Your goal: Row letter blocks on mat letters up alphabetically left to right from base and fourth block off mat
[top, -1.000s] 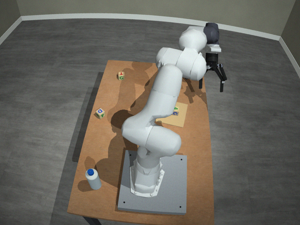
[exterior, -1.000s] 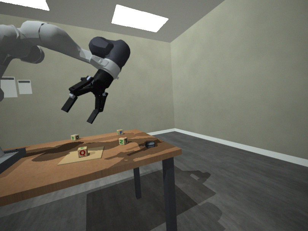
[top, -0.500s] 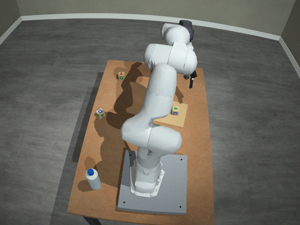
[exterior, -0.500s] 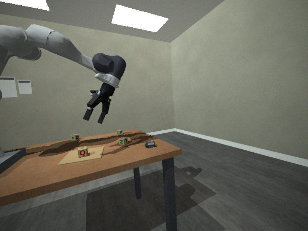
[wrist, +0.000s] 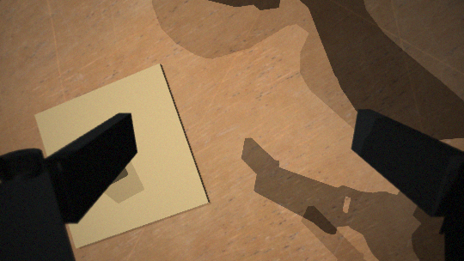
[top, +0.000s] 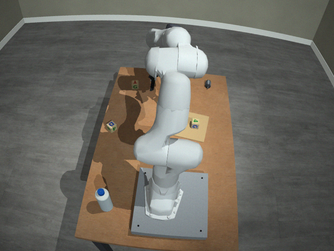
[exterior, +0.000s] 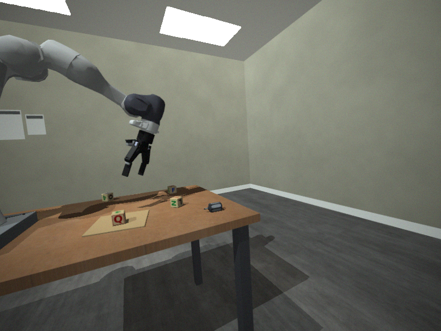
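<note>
Pincer [exterior: 134, 172] open and empty, high above the table [top: 215, 172]; one block on the mat, three off it.
Top view, left to right: white bottle [top: 104, 200] near left corner; block with D on top [top: 111, 126] by the left edge; block with red T on top [top: 135, 84] far left, in shadow; block with green 4 on top [top: 194, 123] on the mat [top: 201, 132]; dark small object [top: 207, 84] far right. Fourth block, Z on its side [exterior: 176, 202], shows only in exterior view, off the mat.
</note>
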### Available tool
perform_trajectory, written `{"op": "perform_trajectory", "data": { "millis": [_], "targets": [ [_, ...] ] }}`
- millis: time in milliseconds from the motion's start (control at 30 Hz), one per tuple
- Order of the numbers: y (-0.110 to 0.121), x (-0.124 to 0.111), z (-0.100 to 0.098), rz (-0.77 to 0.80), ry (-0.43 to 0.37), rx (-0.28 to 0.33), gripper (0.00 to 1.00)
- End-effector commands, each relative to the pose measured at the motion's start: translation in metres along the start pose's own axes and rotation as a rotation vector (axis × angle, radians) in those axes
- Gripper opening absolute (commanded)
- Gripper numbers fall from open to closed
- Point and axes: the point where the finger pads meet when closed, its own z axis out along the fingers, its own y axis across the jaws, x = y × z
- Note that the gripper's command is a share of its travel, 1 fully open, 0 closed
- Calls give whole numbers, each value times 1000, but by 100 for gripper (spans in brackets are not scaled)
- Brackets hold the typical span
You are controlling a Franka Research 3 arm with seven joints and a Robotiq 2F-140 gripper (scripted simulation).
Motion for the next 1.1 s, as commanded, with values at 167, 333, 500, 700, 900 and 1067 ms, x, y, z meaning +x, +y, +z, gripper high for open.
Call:
{"op": "perform_trajectory", "data": {
  "millis": [167, 333, 500, 700, 900, 1067],
  "targets": [
    [93, 70, 28, 121, -40, -118, 100],
    [112, 96, 39, 130, -36, -136, 100],
    [146, 153, 63, 155, -25, -169, 100],
    [165, 202, 87, 185, -17, -191, 100],
    [173, 236, 105, 210, -14, -203, 100],
    [173, 238, 106, 212, -13, -204, 100]
  ]
}}
